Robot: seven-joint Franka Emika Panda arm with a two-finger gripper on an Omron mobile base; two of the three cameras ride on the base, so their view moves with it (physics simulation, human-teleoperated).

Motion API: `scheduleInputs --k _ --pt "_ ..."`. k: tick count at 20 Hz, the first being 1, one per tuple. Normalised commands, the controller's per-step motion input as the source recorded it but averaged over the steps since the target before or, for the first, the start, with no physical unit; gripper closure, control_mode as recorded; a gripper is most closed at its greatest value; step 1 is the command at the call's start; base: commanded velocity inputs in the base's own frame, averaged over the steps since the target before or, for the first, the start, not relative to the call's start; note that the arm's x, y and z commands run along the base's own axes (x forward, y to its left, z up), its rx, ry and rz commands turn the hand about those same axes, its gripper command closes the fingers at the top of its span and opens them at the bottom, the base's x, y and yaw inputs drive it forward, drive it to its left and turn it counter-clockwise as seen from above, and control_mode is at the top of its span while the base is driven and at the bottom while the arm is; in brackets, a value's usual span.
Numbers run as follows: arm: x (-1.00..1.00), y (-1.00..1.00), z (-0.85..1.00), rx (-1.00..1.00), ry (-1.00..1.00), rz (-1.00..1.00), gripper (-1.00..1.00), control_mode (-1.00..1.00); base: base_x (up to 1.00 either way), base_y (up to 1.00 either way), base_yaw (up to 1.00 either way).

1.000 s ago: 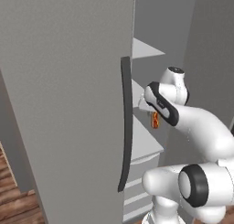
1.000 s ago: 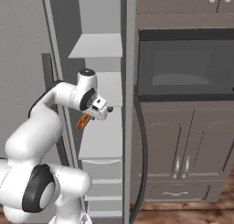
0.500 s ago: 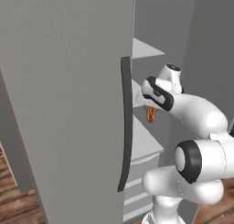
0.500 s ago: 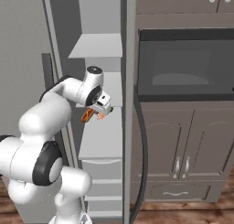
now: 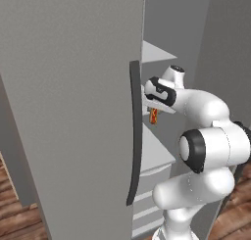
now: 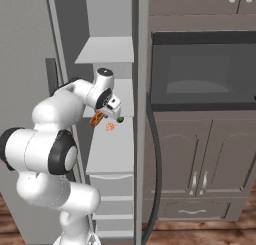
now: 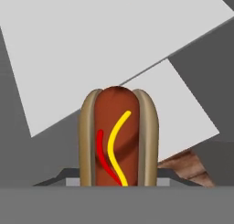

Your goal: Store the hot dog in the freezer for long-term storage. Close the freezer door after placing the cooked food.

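the gripper (image 6: pixel 106 115), pinching the hot dog (image 7: pixel 119 136), has moved further into the freezer (image 6: pixel 107 139) over a white shelf (image 6: pixel 111 154), so it can be put down soon.

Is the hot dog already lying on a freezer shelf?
No. The hot dog hangs in the shut tool, above the white shelf, not resting on it.

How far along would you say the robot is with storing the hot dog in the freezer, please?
Done: the freezer door stands open and the hot dog is picked up. In hand: the gripper, jaws shut on the hot dog, holds it inside the freezer, above a white shelf. Left: set it on the shelf, let go, withdraw the arm and close the door.
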Motion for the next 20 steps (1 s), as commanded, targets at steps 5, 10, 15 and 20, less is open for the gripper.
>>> scheduleInputs --k 5,10,15,20 --pt "0.63 0.04 0.0 0.0 -0.01 -0.01 1.0 -1.0 0.0 0.0 0.0" --pt "0.51 0.0 -0.05 0.0 -0.08 0.0 1.0 -1.0 0.0 0.0 0.0" --pt "0.43 -0.13 -0.12 0.0 -0.11 0.0 1.0 -1.0 0.0 0.0 0.0" --pt "0.41 -0.01 -0.04 0.0 -0.04 0.0 1.0 -1.0 0.0 0.0 0.0"
